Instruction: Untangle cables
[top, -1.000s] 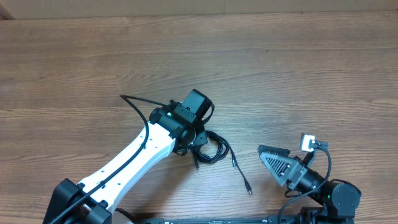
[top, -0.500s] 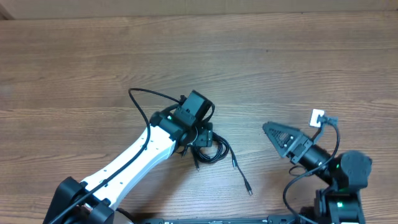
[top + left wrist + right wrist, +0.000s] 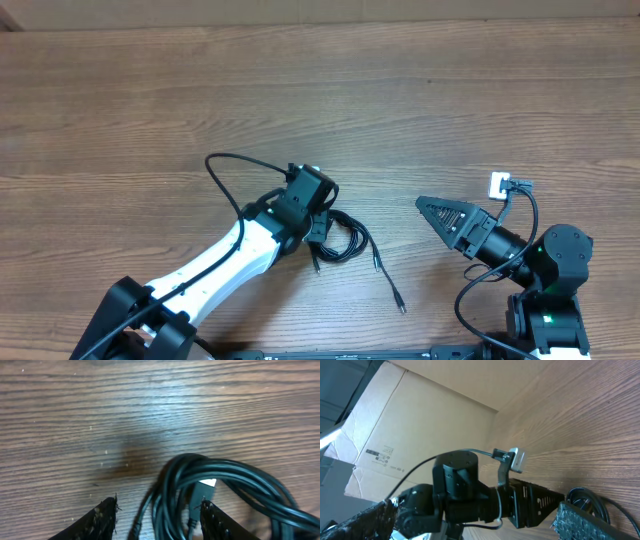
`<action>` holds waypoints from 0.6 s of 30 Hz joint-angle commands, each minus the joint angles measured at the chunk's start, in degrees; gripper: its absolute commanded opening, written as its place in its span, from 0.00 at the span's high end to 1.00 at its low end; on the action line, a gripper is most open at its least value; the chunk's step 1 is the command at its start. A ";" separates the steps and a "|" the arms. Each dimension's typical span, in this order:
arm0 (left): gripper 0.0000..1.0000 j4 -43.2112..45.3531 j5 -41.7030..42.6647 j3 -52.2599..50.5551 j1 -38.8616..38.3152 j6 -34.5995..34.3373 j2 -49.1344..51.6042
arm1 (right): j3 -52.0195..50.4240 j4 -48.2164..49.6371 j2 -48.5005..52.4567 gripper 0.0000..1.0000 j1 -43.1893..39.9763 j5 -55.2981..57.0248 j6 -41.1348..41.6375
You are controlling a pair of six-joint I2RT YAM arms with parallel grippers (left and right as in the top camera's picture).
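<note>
Closest to the near edge, right of its middle: 1 loose strand (image 3: pixel 385 275) trailing out of the cables (image 3: pixel 342 240) and ending in a small plug (image 3: pixel 400 306), free on the bench (image 3: pixel 450 100).

Just beyond, by the middle of the near edge: the cables themselves, wound in 1 tight coil of several loops. Flat on the wood, with a pale-tipped plug (image 3: pixel 206 483) tucked inside the loops.

Over the coil's left side: the left gripper (image 3: pixel 161 519), fingers spread and straddling part of the coil without pinching it. Touching the loops or just above them: cannot tell.

Toward the right edge, well apart from the coil: the right gripper (image 3: pixel 432 209), rolled on its side and aimed at the coil. Fingers wide apart in its own wrist view, holding nothing.

Farther on: bare wood to the far edge, then a cardboard box (image 3: pixel 395 425) past it.

Judged barely begun: only 3 ends lying clear, everything else looped together. Left to do: grip the coil, draw out each strand, lay them apart.
</note>
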 commanded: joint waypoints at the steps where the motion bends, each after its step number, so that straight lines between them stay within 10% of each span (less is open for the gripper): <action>1: 0.47 3.37 -2.12 -2.58 -0.02 1.11 -0.63 | 0.98 0.15 -0.24 0.00 -0.13 -0.39 -0.59; 7: 0.64 8.07 -2.14 -5.46 0.00 1.07 -0.63 | 0.98 -0.07 -0.24 0.00 -0.13 -0.02 -0.59; 18: 0.60 16.96 0.66 -12.02 0.00 0.42 -0.57 | 0.96 -2.64 -0.17 0.00 -0.13 0.02 -0.59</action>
